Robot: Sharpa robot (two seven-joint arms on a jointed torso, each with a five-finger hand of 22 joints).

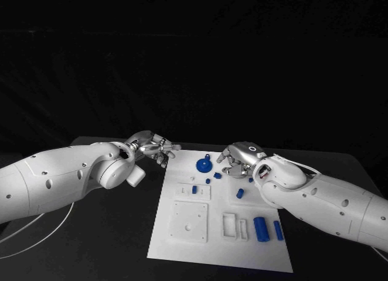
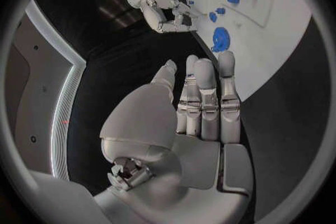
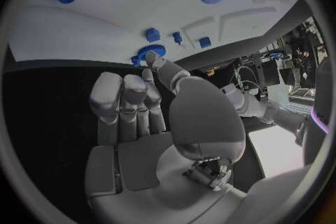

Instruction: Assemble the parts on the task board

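Blue gear [image 1: 204,163] lies just beside my right hand [image 1: 237,159], toward my left. Left hand [image 1: 153,149] hangs farther off. Both hands' fingers are apart, holding nothing.

The head view looks down from above and behind both arms, far enough back to take in the whole white board [image 1: 219,216] on the black counter [image 1: 109,234], with the left hand [image 1: 153,149] and right hand [image 1: 236,159] at its far end.

The left wrist view sits close behind its own hand [image 2: 199,106] and faces past the fingers toward the board [image 2: 280,22] and the other hand [image 2: 164,8].

The right wrist view sits close behind its own hand [image 3: 150,106], facing the board [image 3: 126,5] beyond its fingertips.

All three share the blue gear [image 1: 204,164] [image 2: 221,39] [image 3: 150,51].
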